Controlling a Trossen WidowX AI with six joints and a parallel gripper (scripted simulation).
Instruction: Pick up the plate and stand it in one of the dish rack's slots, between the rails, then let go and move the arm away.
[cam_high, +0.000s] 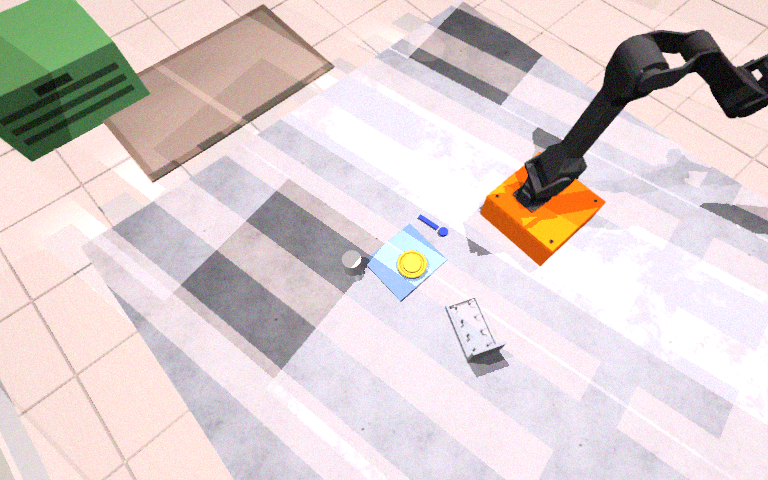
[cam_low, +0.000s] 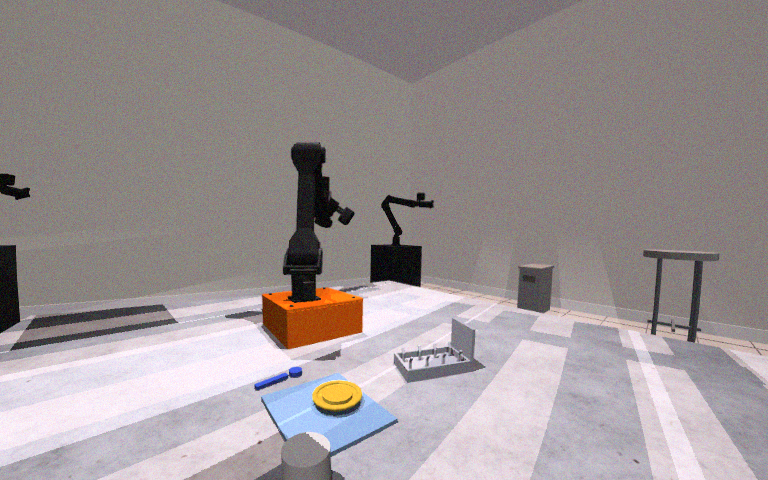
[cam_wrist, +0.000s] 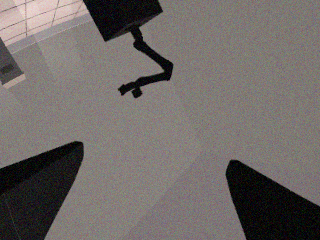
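Note:
The yellow plate lies flat on a light blue mat. The grey dish rack with thin rails and one upright end wall stands on the floor to the plate's right. My arm rises from the orange base, folded up high. My gripper is open and empty, far above the plate and rack. In the wrist view it faces the wall, and neither plate nor rack shows there.
A blue spoon lies between the mat and the base. A grey cup stands beside the mat. A green box, a brown panel, another arm on a black stand, a grey bin and a stool stand farther off.

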